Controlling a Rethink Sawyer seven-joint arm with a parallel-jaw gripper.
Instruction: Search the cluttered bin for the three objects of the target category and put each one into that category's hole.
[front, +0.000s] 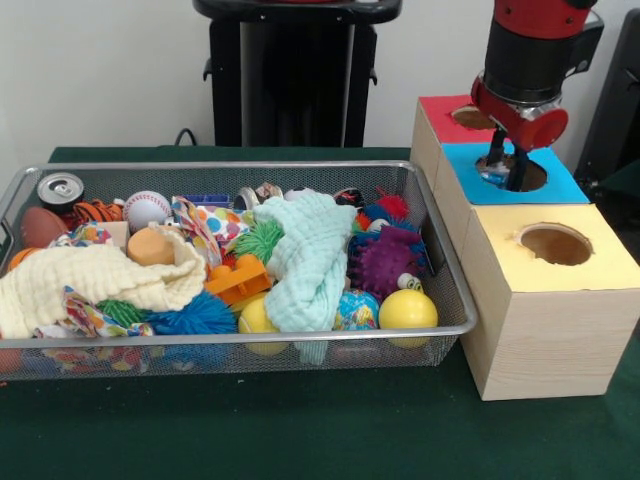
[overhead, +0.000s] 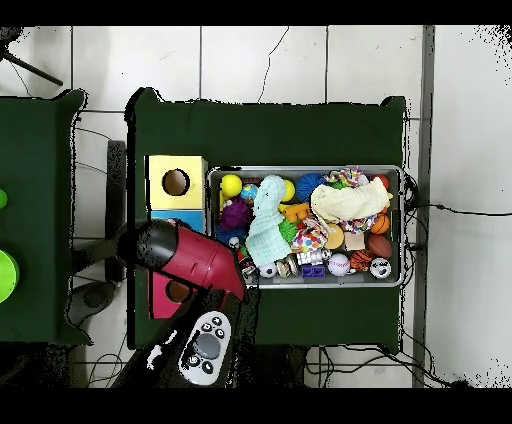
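While gripper (front: 505, 170) hung over hole of blue-topped box (front: 560, 185), fingers stood apart; something small sat between tips, grip unclear. Red-topped box (front: 440, 110) lay behind it, yellow-topped box (front: 590, 265) in front. Wire bin (front: 440, 270) of toys sat beside boxes, mint cloth (front: 310, 260) draped inside.

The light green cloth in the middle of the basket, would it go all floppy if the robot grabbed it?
Probably yes. The light green cloth already lies draped in folds over the toys and spills down past the yellow ball, so it looks soft and would likely sag from a pinch. Its crinkly weave should grip well. Lifting it might drag or roll neighbouring balls.
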